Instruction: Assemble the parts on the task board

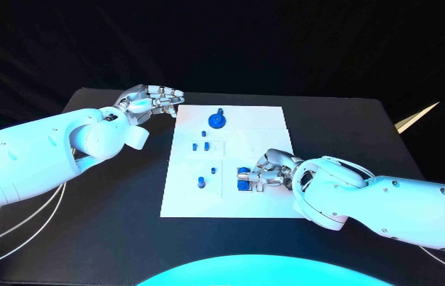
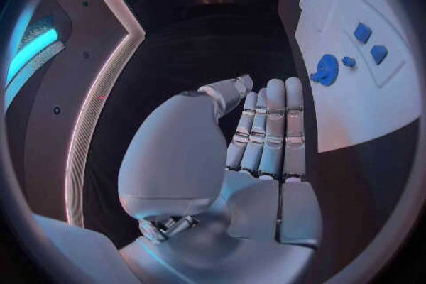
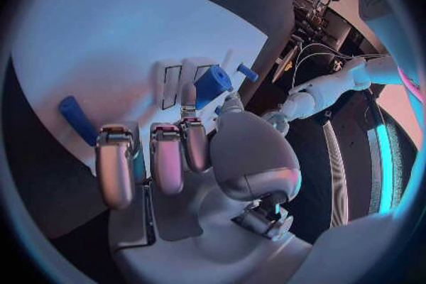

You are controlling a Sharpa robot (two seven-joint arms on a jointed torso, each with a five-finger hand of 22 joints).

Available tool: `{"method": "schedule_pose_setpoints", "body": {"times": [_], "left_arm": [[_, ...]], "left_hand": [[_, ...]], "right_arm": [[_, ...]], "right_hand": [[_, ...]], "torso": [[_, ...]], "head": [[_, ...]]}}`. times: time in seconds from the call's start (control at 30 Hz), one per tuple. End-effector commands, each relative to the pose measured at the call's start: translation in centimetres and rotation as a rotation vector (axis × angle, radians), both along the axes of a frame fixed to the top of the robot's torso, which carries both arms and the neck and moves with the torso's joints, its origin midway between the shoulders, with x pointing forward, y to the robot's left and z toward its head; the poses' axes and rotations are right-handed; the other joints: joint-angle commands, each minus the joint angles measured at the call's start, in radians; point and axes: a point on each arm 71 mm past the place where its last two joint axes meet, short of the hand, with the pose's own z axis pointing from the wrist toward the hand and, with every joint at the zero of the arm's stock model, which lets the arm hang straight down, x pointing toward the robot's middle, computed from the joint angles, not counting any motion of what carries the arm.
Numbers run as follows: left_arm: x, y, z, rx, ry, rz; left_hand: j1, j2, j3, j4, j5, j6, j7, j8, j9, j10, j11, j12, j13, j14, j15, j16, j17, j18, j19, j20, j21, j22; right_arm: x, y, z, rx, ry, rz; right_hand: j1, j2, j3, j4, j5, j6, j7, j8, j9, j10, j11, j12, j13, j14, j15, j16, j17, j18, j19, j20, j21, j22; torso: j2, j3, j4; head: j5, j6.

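I see the right robot hand (image 1: 262,173) down on the task board (image 1: 260,122) near its right edge, fingers pinching a blue part (image 3: 211,84). Left robot hand (image 1: 151,99) holds nothing, fingers straight and together, just off the board's far left corner above the desk (image 1: 352,116). Round blue part (image 1: 218,119) sits near the far edge, small ones (image 1: 201,182) mid-board.

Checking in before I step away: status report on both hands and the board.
Left hand off the task board, fingers together, holding nothing. Right hand on the board's near right, grips a blue part. Round blue part sits at far end. Nothing in the way.
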Motion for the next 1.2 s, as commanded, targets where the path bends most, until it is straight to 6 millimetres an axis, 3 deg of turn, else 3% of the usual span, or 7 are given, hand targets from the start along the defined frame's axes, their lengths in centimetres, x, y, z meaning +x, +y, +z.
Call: {"method": "schedule_pose_setpoints", "body": {"times": [0.03,0.27,0.47,0.8,1.03,1.2], "left_arm": [[0.0,-0.2,0.1,-0.003,-0.001,-0.005],[0.0,-0.1,0.0,-0.003,-0.001,-0.006],[0.0,-0.1,0.0,-0.002,0.000,-0.005],[0.0,-0.1,0.0,-0.002,0.002,-0.006],[0.0,-0.2,0.0,-0.003,0.001,-0.009],[0.0,-0.1,0.0,-0.002,0.002,-0.007]], "left_hand": [[-0.015,0.021,-0.008,0.002,0.018,-0.015,0.005,-0.002,0.015,-0.017,-0.002,0.015,-0.012,-0.005,0.002,-0.016,-0.009,-0.001,0.007,0.011,-0.014,-0.012],[-0.015,0.021,-0.008,0.002,0.018,-0.015,0.005,-0.002,0.015,-0.017,-0.002,0.015,-0.012,-0.005,0.002,-0.016,-0.009,-0.001,0.007,0.011,-0.014,-0.012],[-0.015,0.021,-0.008,0.002,0.018,-0.015,0.005,-0.002,0.015,-0.017,-0.002,0.015,-0.012,-0.005,0.002,-0.016,-0.009,-0.001,0.007,0.011,-0.014,-0.012],[-0.015,0.021,-0.008,0.002,0.018,-0.015,0.005,-0.002,0.015,-0.017,-0.002,0.015,-0.012,-0.005,0.002,-0.016,-0.009,-0.001,0.007,0.011,-0.014,-0.012],[-0.016,0.022,-0.007,0.004,0.018,-0.016,0.005,-0.001,0.015,-0.017,-0.002,0.016,-0.013,-0.005,0.002,-0.017,-0.010,-0.001,0.007,0.011,-0.016,-0.013],[-0.016,0.022,-0.007,0.004,0.018,-0.016,0.005,-0.001,0.015,-0.017,-0.002,0.016,-0.013,-0.005,0.002,-0.017,-0.010,-0.001,0.007,0.011,-0.016,-0.013]], "right_arm": [[-0.1,0.1,0.0,0.000,-0.003,0.013],[-0.3,0.3,0.2,0.015,-0.010,0.035],[-0.8,0.1,0.5,0.033,-0.003,0.058],[-1.0,-0.7,0.5,0.021,0.008,0.065],[-0.5,-0.8,0.3,-0.002,0.002,0.055],[-0.1,-1.0,0.1,-0.014,-0.001,0.045]], "right_hand": [[-0.032,-0.015,-0.048,0.002,0.008,0.013,0.000,0.020,0.015,0.028,-0.010,-0.011,0.120,0.102,-0.007,0.012,0.224,-0.036,0.113,-0.010,0.020,0.273],[-0.028,-0.022,-0.045,0.000,0.011,0.011,0.001,0.021,0.015,0.028,-0.009,-0.010,0.122,0.103,-0.007,0.014,0.227,-0.036,0.113,-0.010,0.020,0.273],[0.131,-0.027,-0.033,-0.015,0.011,0.008,-0.001,0.024,0.017,0.032,-0.011,-0.006,0.128,0.103,-0.008,0.015,0.231,-0.036,0.113,-0.011,0.020,0.273],[0.245,-0.057,0.034,-0.009,0.015,0.007,-0.002,0.018,0.010,0.034,-0.012,-0.005,0.132,0.104,-0.009,0.017,0.235,-0.036,0.113,-0.012,0.020,0.273],[0.266,-0.037,0.060,-0.005,0.015,0.009,-0.003,0.014,0.005,0.035,-0.013,-0.003,0.134,0.105,-0.010,0.017,0.236,-0.036,0.113,-0.012,0.020,0.273],[0.304,-0.016,0.093,-0.009,0.017,0.008,-0.007,0.006,-0.002,0.035,-0.016,-0.004,0.135,0.105,-0.012,0.017,0.237,-0.036,0.113,-0.015,0.020,0.273]], "torso": [[0.001,-0.0004,0.0000],[0.000,-0.0002,0.0016],[0.000,-0.0004,0.0009],[0.000,-0.0005,-0.0004],[0.000,-0.0009,0.0042],[0.001,-0.0005,0.0032]], "head": [[0.000,0.002],[-0.002,0.001],[-0.001,0.001],[-0.001,0.004],[-0.005,0.004],[-0.003,0.002]]}}
